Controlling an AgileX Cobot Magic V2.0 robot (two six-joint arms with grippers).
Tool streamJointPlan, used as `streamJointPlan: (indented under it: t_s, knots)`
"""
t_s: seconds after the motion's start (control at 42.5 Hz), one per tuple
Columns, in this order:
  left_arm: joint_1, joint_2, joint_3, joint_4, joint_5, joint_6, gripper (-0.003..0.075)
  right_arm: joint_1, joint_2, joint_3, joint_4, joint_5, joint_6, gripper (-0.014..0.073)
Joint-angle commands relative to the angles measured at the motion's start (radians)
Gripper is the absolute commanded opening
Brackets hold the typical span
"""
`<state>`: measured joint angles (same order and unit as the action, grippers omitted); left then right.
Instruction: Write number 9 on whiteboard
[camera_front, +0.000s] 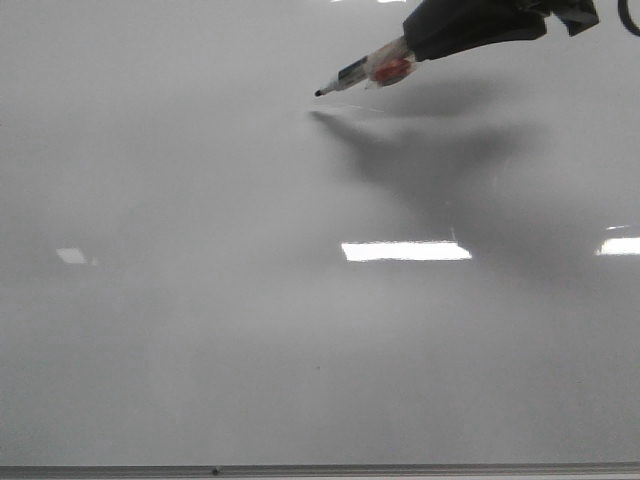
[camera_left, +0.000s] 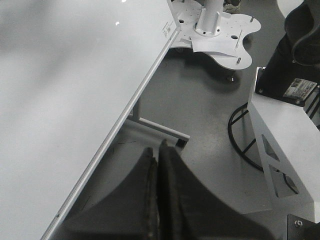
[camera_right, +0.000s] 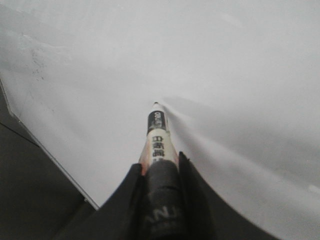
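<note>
While your right gripper (camera_front: 405, 58) reaches in from the upper right of the front view, its jaws are clamped on a marker (camera_front: 362, 71); the pen slants down and to the left, with its black tip (camera_front: 319, 93) hanging just above the whiteboard (camera_front: 200, 330), and the pen's shadow (camera_front: 420, 150) lies on the board below and right of it, apart from the tip; you cannot tell for certain whether the tip touches. In the right wrist view the marker (camera_right: 156, 137) sticks out between the dark fingers (camera_right: 132, 185), its barrel printed with characters; the board beneath it (camera_right: 240, 75) carries no stroke that you can see, so the number 9 is not yet on it. Your left gripper (camera_left: 158, 150) hangs off the whiteboard's framed edge (camera_left: 125, 115), over the grey floor (camera_left: 200, 110); its jaws are pressed together with nothing between them; a white stand base (camera_left: 215, 30) sits beyond.
</note>
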<state>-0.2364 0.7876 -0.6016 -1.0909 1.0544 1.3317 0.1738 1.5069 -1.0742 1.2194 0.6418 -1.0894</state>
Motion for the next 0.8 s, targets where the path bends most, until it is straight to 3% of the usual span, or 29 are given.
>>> streamJointPlan:
  t_s: [0.0, 0.235, 0.494, 0.776]
  knots:
    - [0.002, -0.006, -0.024, -0.076, -0.012, 0.001, -0.0019, 0.028, 0.016, -0.073, 0.060, -0.013, -0.021, -0.0069]
    - [0.002, -0.006, -0.024, -0.076, -0.012, 0.001, -0.0019, 0.100, 0.109, -0.096, -0.010, -0.011, -0.016, -0.0063]
    - [0.002, -0.006, -0.024, -0.076, -0.012, 0.001, -0.0019, 0.026, 0.017, -0.059, -0.047, -0.076, 0.005, -0.0061]
    - [0.002, -0.006, -0.024, -0.076, -0.012, 0.001, -0.0019, 0.025, 0.007, -0.081, -0.047, -0.073, 0.005, -0.0061]
